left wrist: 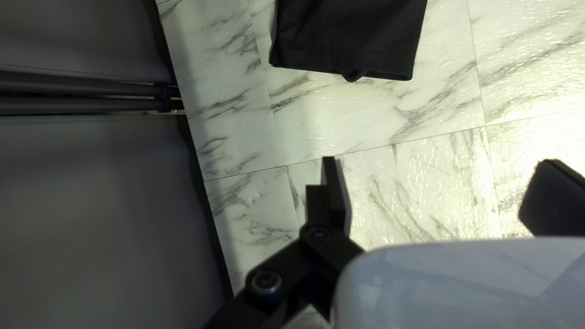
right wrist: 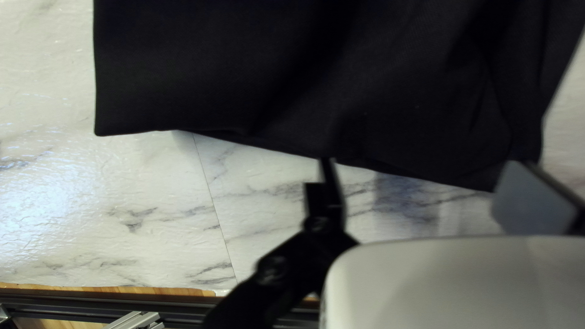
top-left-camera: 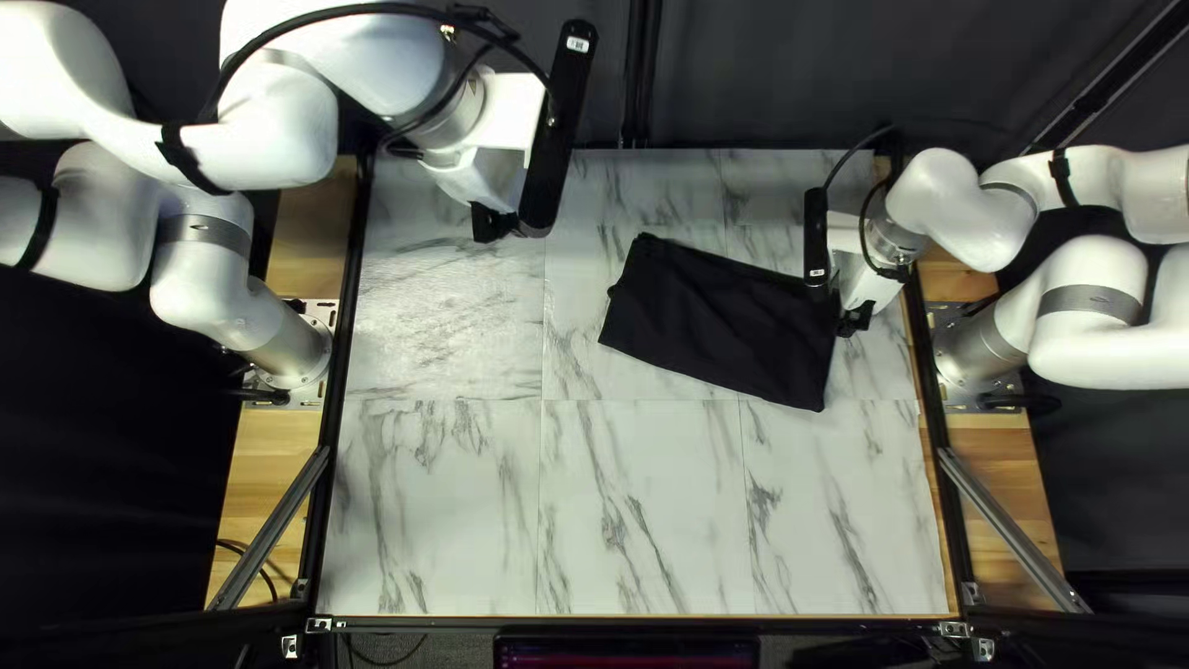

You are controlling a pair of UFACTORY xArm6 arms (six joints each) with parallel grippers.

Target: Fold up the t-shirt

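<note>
Partly cropped in both wrist views, the folded black cloth t-shirt (top-left-camera: 725, 316) lies ungripped by the wide-spread black right gripper (top-left-camera: 852, 322), contact unclear, while the black left gripper (top-left-camera: 493, 224) gapes empty.

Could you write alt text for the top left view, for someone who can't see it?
A black T-shirt lies in a compact four-sided shape on a marbled table. My right arm's gripper is at its right end, while my left arm's gripper is away from it, toward the far left.
</note>
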